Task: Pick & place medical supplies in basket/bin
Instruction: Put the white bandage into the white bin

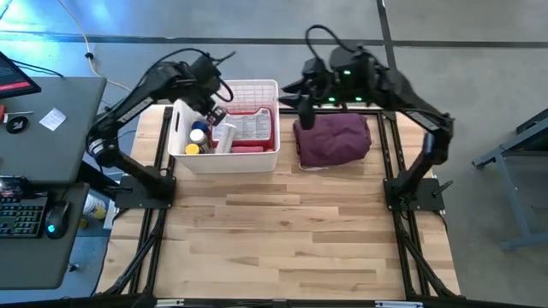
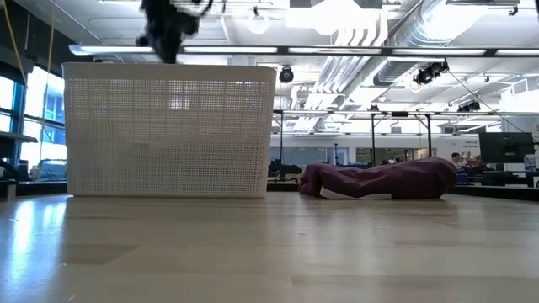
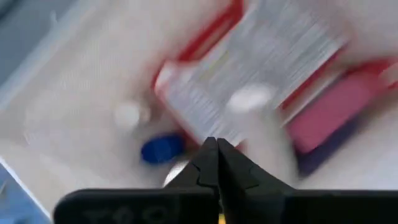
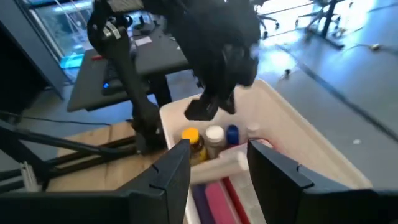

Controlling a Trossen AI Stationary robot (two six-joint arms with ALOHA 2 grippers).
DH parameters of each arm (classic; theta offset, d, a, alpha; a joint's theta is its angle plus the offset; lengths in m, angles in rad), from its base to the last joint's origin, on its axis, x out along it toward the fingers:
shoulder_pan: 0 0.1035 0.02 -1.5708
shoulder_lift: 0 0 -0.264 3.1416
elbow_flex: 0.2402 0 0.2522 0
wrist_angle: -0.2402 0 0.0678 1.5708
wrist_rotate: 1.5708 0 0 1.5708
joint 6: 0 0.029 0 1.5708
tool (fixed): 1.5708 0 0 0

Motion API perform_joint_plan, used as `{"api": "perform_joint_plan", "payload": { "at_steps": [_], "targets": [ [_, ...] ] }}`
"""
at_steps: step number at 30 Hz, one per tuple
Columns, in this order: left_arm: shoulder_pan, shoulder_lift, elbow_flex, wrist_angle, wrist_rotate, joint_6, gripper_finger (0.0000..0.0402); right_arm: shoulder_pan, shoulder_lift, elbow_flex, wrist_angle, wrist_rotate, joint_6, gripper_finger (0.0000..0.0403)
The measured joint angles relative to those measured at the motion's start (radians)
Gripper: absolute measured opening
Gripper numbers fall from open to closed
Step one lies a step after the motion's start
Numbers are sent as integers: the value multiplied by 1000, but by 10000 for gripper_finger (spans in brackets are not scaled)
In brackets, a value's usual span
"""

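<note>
The white basket (image 1: pixel 257 84) stands at the far left of the table (image 1: pixel 282 231), and the low view shows its lattice wall (image 2: pixel 168 126). In it lie a red first-aid case with a white printed label (image 3: pixel 249 81), a pink block (image 3: pixel 329 112) and small bottles with blue (image 3: pixel 161 149), white (image 4: pixel 214 134) and yellow (image 4: pixel 189 137) caps. My left gripper (image 3: pixel 217 155) is shut and holds nothing; it hangs over the basket's inside (image 1: pixel 216 111), pointing down, above the rim (image 2: pixel 164 34). My right gripper (image 4: pixel 217 162) is open with nothing between its fingers, raised just right of the basket (image 1: pixel 304 115).
A maroon cloth bundle (image 1: pixel 334 141) lies on the table right of the basket, below my right arm, and shows in the low view (image 2: pixel 379 181). A grey desk with a keyboard and mouse (image 1: pixel 51 218) stands off the table's left side. Bare wood fills the near half.
</note>
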Motion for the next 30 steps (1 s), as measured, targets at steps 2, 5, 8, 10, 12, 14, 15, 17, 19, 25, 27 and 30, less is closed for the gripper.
{"api": "perform_joint_plan", "payload": {
  "at_steps": [2,5,8,10,12,14,15,17,19,25,27,30],
  "targets": [
    [48,13,-98,11,18,31,49,8,-32,0,-33,33,-22,149],
    [110,33,-232,73,77,59,59,16,-65,0,-52,83,-67,149],
    [124,41,-312,160,152,64,37,16,-80,0,-62,105,-100,149],
    [121,49,-345,237,209,63,21,11,-84,0,-78,116,-112,149],
    [118,48,-352,288,264,59,21,11,-84,0,-105,124,-123,149],
    [96,45,-350,335,292,32,23,11,-83,0,-137,126,-130,149],
    [80,46,-350,349,291,18,29,11,-83,0,-152,126,-130,149],
    [49,47,-351,368,289,13,45,11,-83,0,-181,126,-131,149],
    [17,49,-351,367,264,14,56,11,-83,0,-200,126,-137,149],
    [-47,53,-351,389,215,11,27,11,-86,0,-225,126,-148,149],
    [-48,46,-351,458,439,34,21,11,-88,0,-225,126,-150,149],
    [-51,27,-336,525,654,50,21,11,-89,0,-228,126,-160,149]
  ]
}}
